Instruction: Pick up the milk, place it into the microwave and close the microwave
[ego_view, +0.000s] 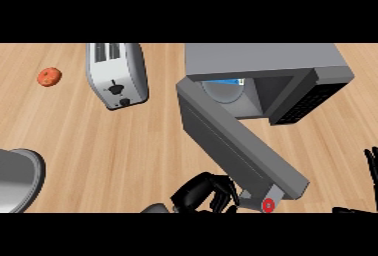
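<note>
Far left, off-task: grey round metal vessel (16, 177) cut by the frame, small orange-red round item (49, 76), silver slot toaster (117, 75), all on the light wooden bench (111, 145).

Left robot hand (201, 194): black fingers curled, gripping nothing, up against the free end of the long grey microwave door (236, 142).

Blue-and-white milk carton (227, 81): only a strip shows inside the grey box microwave (258, 60), so placing looks done.

The door hangs wide open; closing it is what's left.

Right robot hand (371, 162): at the right edge, fingers straight and apart, resting.
</note>
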